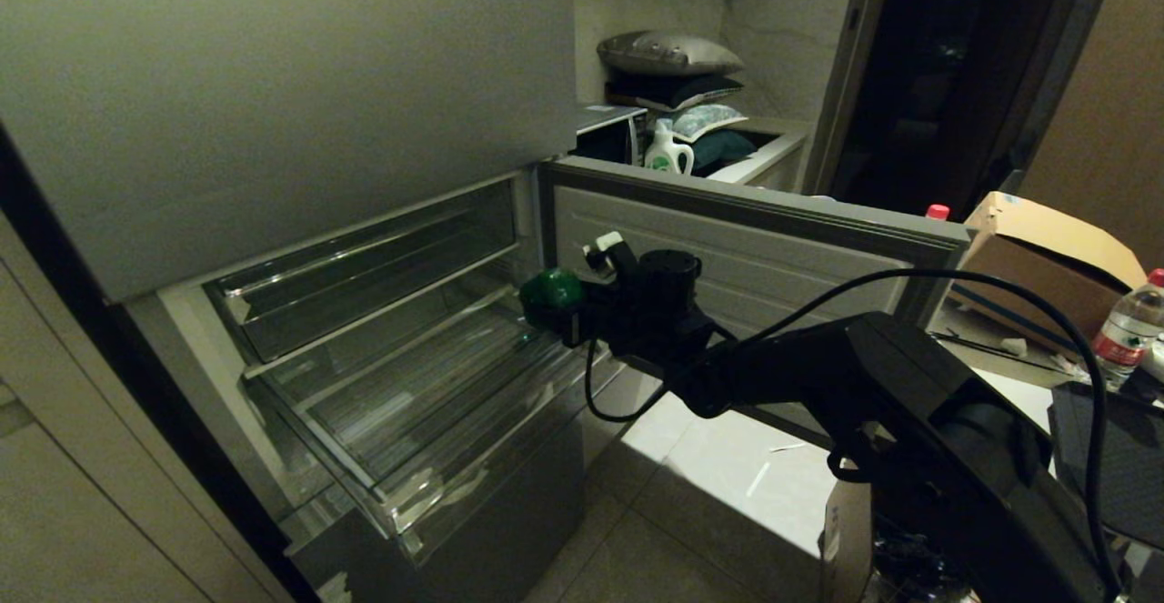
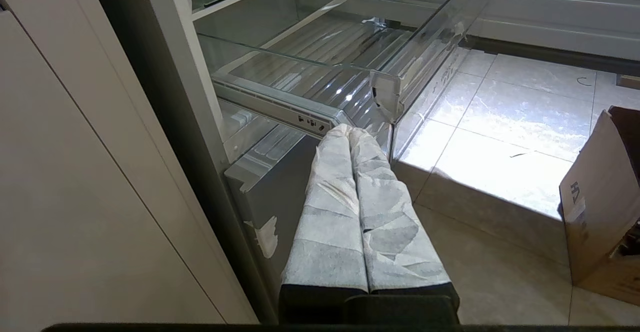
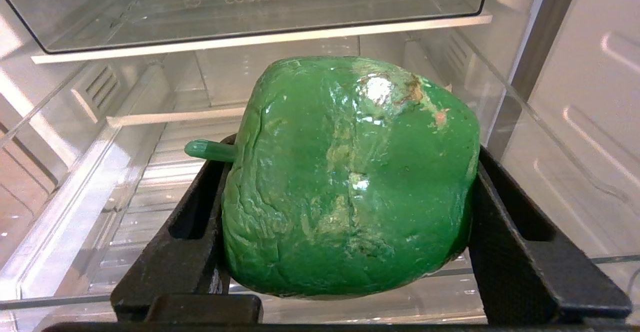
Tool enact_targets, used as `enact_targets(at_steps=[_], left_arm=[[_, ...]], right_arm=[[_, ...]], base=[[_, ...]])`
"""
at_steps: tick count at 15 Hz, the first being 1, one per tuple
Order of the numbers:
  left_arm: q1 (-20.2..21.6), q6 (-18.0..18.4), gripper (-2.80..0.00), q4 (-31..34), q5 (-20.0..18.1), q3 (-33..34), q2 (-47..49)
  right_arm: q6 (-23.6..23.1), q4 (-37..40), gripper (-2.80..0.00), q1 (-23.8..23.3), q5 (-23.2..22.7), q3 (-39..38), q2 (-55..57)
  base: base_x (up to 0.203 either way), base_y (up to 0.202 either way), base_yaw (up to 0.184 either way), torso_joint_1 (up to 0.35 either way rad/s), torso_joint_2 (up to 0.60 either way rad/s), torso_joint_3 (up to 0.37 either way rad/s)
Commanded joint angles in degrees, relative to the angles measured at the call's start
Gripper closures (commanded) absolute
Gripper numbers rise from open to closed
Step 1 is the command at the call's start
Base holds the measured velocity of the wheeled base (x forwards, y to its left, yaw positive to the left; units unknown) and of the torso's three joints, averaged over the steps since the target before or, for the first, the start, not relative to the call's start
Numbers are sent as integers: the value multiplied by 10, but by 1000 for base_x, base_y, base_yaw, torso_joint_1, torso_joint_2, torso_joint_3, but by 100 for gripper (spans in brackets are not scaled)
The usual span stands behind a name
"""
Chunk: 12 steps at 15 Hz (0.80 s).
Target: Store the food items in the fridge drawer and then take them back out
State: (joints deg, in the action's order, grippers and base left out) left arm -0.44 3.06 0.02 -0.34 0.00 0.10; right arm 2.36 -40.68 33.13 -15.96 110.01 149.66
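The green pepper sits clamped between the right gripper's black fingers, stem sideways, held above the right side of the open clear drawer, not touching its ribbed floor. A shallower clear tray marked coolBox sits above. The left gripper, wrapped fingers pressed together and holding nothing, hangs low by the drawer's front corner over the floor tiles.
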Motion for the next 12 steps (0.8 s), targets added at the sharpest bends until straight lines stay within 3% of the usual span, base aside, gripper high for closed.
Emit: enact_targets(at_steps=[1, 12], left_arm=[[0, 0, 0, 0, 0, 0, 1], [0, 0, 0, 0, 0, 0, 1]], right_arm=[[0, -2, 0, 0, 0, -1, 0], [-2, -1, 0, -6, -5, 2, 1]], base=[[0, 0, 0, 0, 0, 0], [0, 0, 0, 0, 0, 0]])
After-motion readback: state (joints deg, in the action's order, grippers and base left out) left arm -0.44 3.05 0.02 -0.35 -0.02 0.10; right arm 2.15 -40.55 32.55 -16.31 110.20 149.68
